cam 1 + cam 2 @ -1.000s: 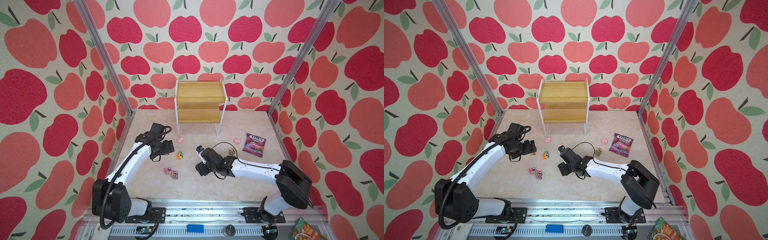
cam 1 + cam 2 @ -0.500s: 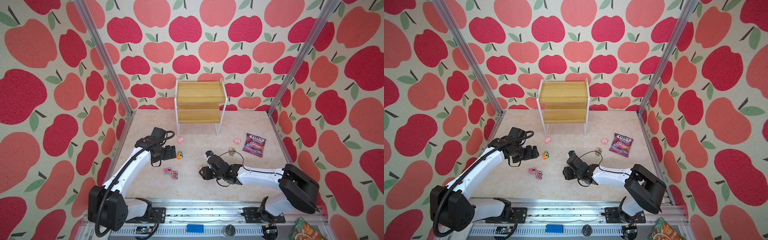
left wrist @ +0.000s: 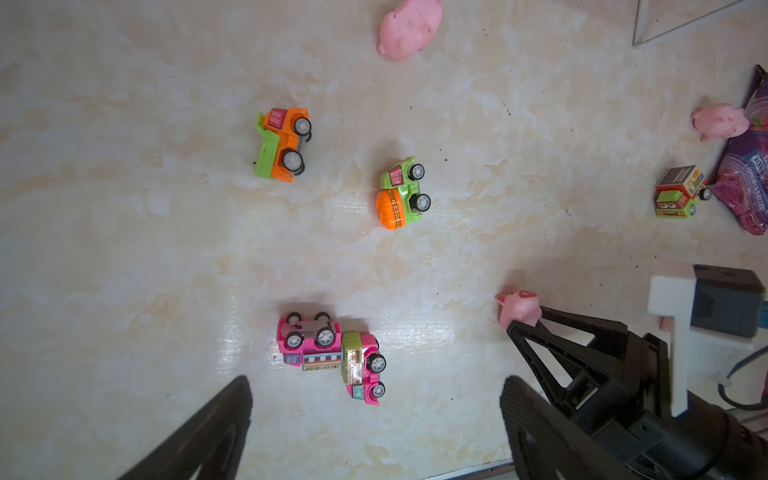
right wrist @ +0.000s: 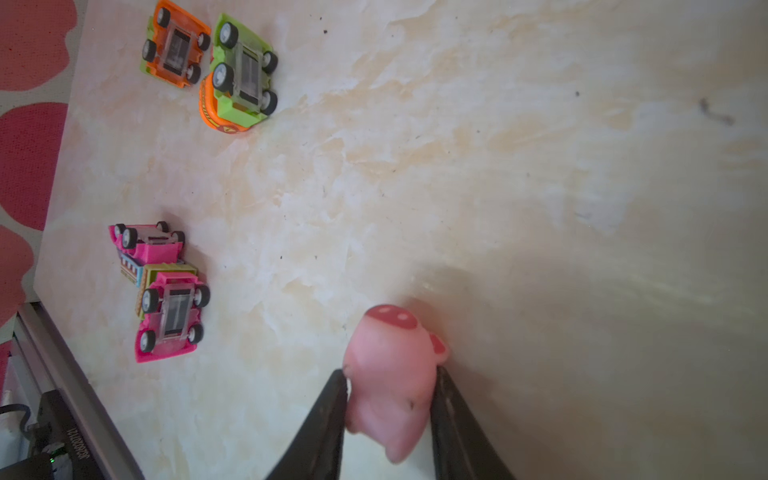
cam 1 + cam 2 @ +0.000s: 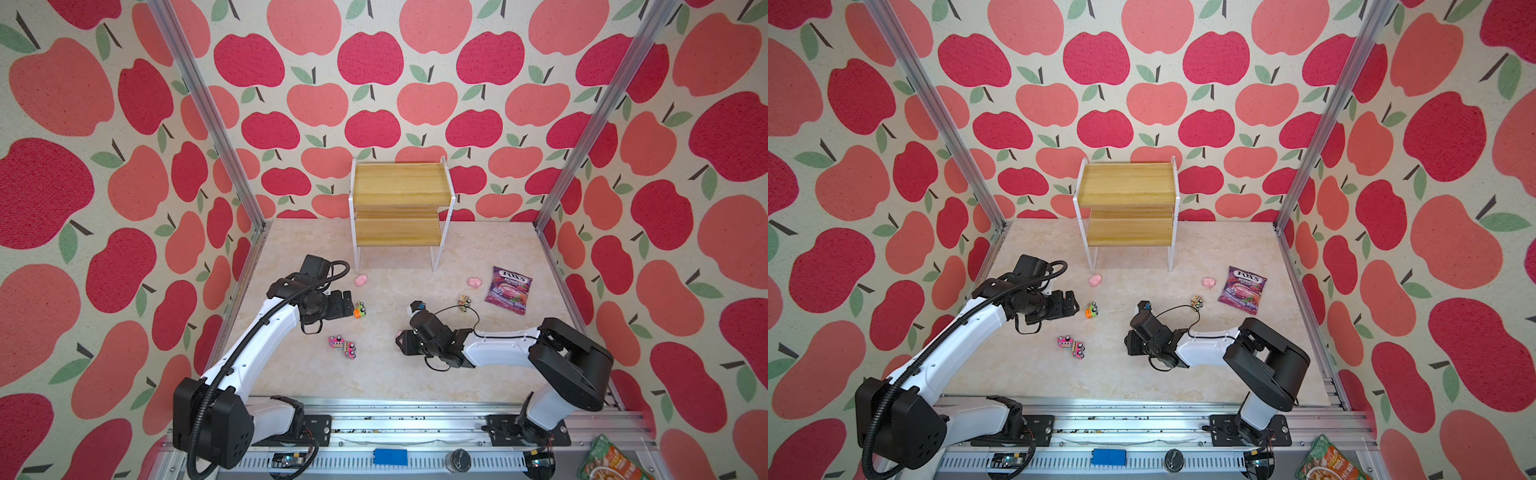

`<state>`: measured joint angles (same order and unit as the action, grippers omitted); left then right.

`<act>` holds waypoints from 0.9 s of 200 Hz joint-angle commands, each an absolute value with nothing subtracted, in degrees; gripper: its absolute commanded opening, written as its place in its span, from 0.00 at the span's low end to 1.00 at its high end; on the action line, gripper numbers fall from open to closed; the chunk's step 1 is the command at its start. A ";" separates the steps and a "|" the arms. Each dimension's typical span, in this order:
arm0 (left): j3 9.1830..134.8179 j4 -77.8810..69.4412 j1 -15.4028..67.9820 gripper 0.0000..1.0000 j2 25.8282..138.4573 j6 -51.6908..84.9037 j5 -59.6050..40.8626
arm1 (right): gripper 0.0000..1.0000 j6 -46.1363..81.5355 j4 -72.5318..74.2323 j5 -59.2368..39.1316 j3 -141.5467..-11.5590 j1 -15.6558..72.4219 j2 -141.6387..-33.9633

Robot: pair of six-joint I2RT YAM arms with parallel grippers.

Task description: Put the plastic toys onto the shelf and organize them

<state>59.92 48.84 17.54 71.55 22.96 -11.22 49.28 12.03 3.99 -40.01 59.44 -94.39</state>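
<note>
We counted five multicoloured plastic trucks (image 3: 282, 143) (image 3: 403, 191) (image 3: 309, 340) (image 3: 363, 372) (image 3: 681, 193), four pink plastic pigs (image 3: 409, 29) (image 3: 721, 120) (image 3: 519, 311). Our right fingers (image 4: 328, 415) pinched one pig (image 4: 390, 374); left fingers (image 3: 208, 436) gaped.

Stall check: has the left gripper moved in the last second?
Yes. In a top view, against the shelf, the left gripper has shifted slightly right and nearer the front edge, closing on the orange-green truck.

Pink pig (image 4: 388, 357) in right tool (image 4: 391, 373); other pigs (image 5: 360, 279), trucks (image 5: 360, 310) loose before wooden shelf (image 5: 399, 189)
</note>
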 commanded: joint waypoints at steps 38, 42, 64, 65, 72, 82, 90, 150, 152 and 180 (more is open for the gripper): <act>59.20 48.52 17.50 0.96 69.63 22.32 -10.73 | 0.16 43.98 0.66 9.69 -47.30 58.92 -95.72; 59.20 48.52 17.49 0.96 69.69 22.32 -10.58 | 0.16 43.39 -0.67 10.35 -47.67 58.89 -95.36; 59.18 48.52 17.38 0.96 69.68 22.39 -10.48 | 0.16 39.26 -11.28 16.08 -51.15 58.97 -93.69; 59.17 48.52 17.30 0.96 69.69 22.36 -10.51 | 0.16 39.10 -11.83 16.39 -51.33 58.97 -93.69; 59.19 48.52 17.31 0.96 69.69 22.39 -10.51 | 0.15 37.98 -15.03 18.25 -52.30 58.97 -93.29; 59.28 48.52 17.25 0.96 69.72 22.37 -10.56 | 0.15 36.52 -19.07 20.79 -53.40 58.97 -92.83; 59.24 48.51 17.15 0.96 69.78 22.41 -10.55 | 0.16 35.31 -22.21 23.47 -54.35 59.05 -92.88; 59.39 48.16 15.83 0.96 69.82 22.59 -11.16 | 0.17 30.58 -39.92 38.90 -65.57 60.97 -103.20; 59.39 48.12 15.84 0.96 69.82 22.59 -11.16 | 0.17 30.48 -40.13 39.06 -65.92 60.99 -103.60; 59.21 47.99 15.50 0.96 69.61 22.75 -11.17 | 0.17 29.08 -41.76 39.79 -70.50 61.76 -109.68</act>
<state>59.92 47.97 15.88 70.50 22.98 -11.20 31.73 -35.59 35.42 -66.92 60.93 -105.67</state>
